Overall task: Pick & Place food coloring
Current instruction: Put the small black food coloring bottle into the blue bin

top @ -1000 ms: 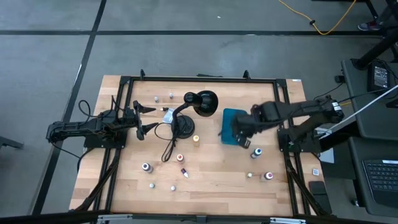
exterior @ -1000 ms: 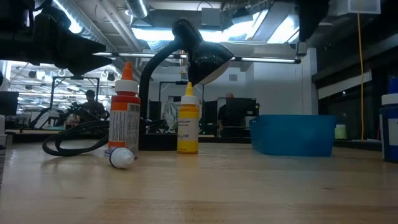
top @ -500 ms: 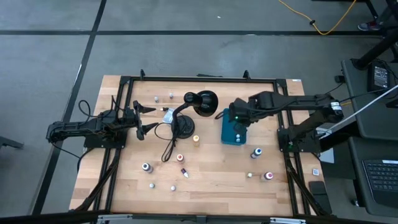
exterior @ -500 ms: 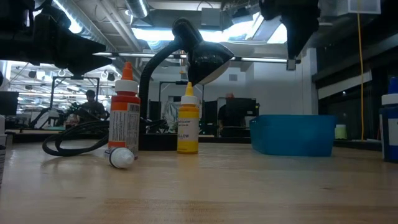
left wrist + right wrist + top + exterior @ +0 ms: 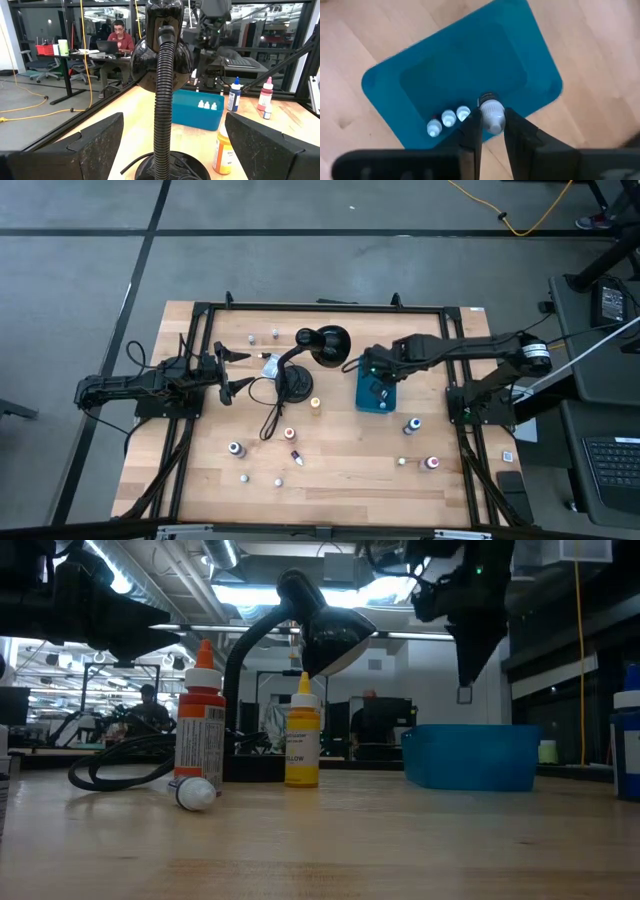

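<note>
Food coloring bottle (image 5: 491,114) pinched in right jaws above teal box (image 5: 470,65); left jaws spread.

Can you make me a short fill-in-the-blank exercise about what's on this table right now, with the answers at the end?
1. The right gripper is shut on a small bottle with a ____ cap.
2. It hangs above the ____ box.
3. Standing in that box already are ____ bottles.
4. The left gripper waits with its fingers ____ beside the black lamp.

Missing words: white; teal; three; open
</note>
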